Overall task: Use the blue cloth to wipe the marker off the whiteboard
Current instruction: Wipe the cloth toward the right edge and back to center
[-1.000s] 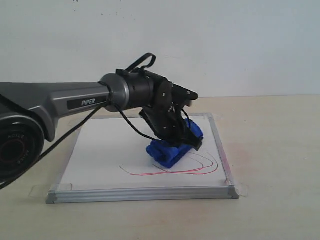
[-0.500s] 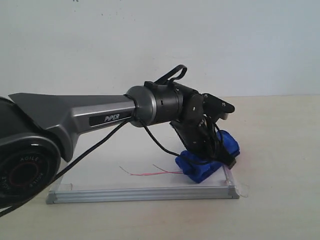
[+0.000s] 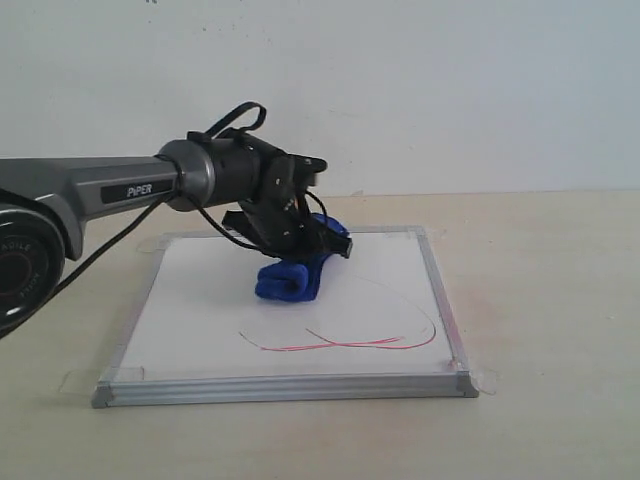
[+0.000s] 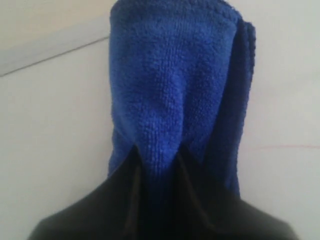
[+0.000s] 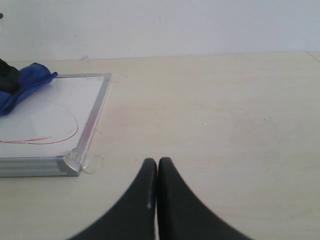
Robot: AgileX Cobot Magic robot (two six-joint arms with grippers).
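The blue cloth [image 3: 288,279] is pinched between the black fingers of the left gripper [image 3: 326,240], and in the left wrist view the fluffy pile is seen bulging out past the two dark fingertips. The cloth's lower end is laid on the whiteboard [image 3: 200,300], in the middle of its far half, while its upper end is lifted towards the far rail of the silver frame. The red marker lines [image 3: 340,344] are seen nearer the front edge: two long strokes crossing each other, joined to a thin arc that curves up the right side. The cloth is kept apart from the crossing strokes. On the grey arm [image 3: 80,190] the white word "PIPER" [image 3: 142,189] can be read; lettering on the round joint at the far left is too small to make out. The right gripper [image 5: 157,165] is held over the bare table [image 5: 225,125] with its fingers pressed together, near the board's front corner, where a clear tape tab [image 5: 92,164] is stuck down.
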